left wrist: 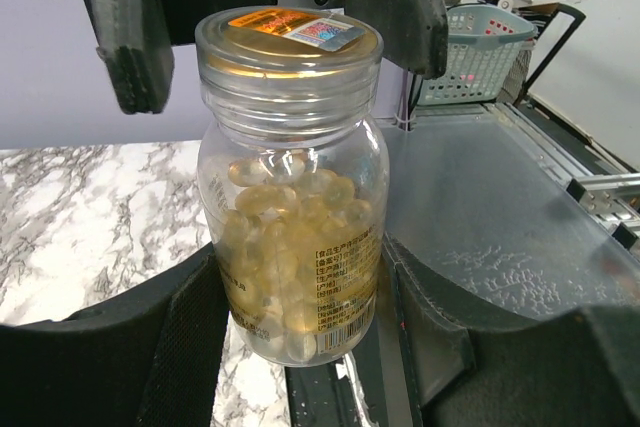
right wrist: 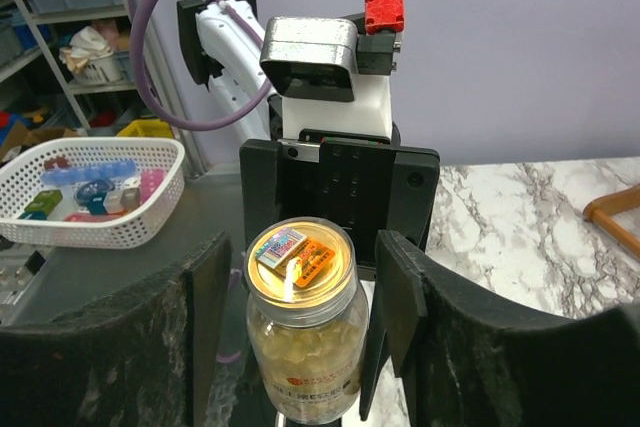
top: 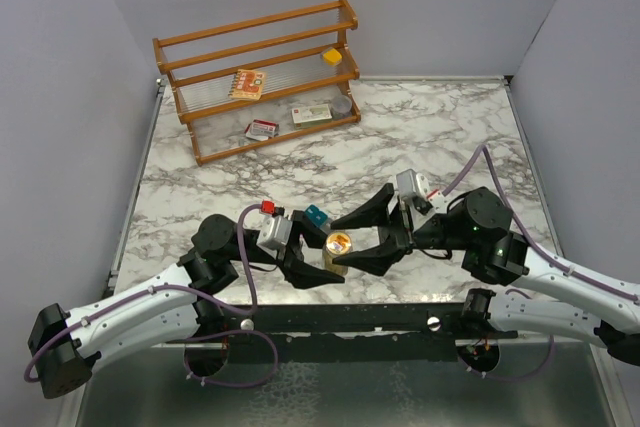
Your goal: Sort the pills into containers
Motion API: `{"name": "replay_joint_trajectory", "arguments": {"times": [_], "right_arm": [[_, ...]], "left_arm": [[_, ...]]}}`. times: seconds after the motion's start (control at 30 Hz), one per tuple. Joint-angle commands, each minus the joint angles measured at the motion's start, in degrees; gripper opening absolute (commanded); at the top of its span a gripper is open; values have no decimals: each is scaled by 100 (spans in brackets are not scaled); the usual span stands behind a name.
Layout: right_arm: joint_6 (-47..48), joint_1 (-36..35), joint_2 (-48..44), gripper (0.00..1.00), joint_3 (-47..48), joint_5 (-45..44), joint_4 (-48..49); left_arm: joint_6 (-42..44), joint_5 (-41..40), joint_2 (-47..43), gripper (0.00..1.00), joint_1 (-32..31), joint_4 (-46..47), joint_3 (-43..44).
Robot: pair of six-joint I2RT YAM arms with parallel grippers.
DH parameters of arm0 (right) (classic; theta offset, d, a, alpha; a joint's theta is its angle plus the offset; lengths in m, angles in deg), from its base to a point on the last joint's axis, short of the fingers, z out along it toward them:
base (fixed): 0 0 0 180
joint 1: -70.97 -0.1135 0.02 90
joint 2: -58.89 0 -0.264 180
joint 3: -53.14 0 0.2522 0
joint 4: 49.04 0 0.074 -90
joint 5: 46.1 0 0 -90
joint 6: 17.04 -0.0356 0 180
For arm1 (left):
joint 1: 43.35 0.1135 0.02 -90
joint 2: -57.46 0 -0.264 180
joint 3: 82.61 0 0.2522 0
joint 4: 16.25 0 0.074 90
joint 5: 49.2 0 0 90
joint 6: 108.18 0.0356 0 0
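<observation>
A clear pill bottle [top: 338, 247] with a gold cap is held upright in the air near the table's front edge, full of yellow softgel pills [left wrist: 285, 217]. My left gripper [left wrist: 300, 292] is shut on the bottle's lower body, one finger on each side. My right gripper [right wrist: 300, 259] is open around the cap [right wrist: 298, 257], with a gap between each finger and the cap. Its two fingers [left wrist: 125, 37] also flank the cap in the left wrist view. A small teal-blue piece of the containers [top: 317, 214] lies on the marble just behind my left gripper [top: 330, 261]; the other compartments are hidden.
A wooden rack [top: 260, 77] with flat printed packets stands at the back left of the marble table [top: 450, 137]. A white basket [right wrist: 90, 192] of small items sits beyond the table's side. A dark metal rail [top: 350, 319] runs along the near edge.
</observation>
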State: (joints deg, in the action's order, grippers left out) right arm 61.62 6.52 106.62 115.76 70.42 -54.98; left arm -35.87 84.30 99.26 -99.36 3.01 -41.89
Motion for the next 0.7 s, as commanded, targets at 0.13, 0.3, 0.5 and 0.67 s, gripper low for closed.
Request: {"name": "replay_joint_trajectory", "arguments": {"times": [0.13,0.3,0.5,0.67], "right_arm": [[-51,-2,47,46,-49,175,174],[-10,-4,117,33,-7,161,80],[58,-2,135,11,8,120,-39],[241,-6,54,2,79,-128,-413]], "left_arm": [[-15,-172,-57,0,-32,306,152],[-14,-247,-88,0,-33,310,135],[47,-606,-243,0,-33,298,48],[135,-1256,-530,0,-31,85,8]]}}
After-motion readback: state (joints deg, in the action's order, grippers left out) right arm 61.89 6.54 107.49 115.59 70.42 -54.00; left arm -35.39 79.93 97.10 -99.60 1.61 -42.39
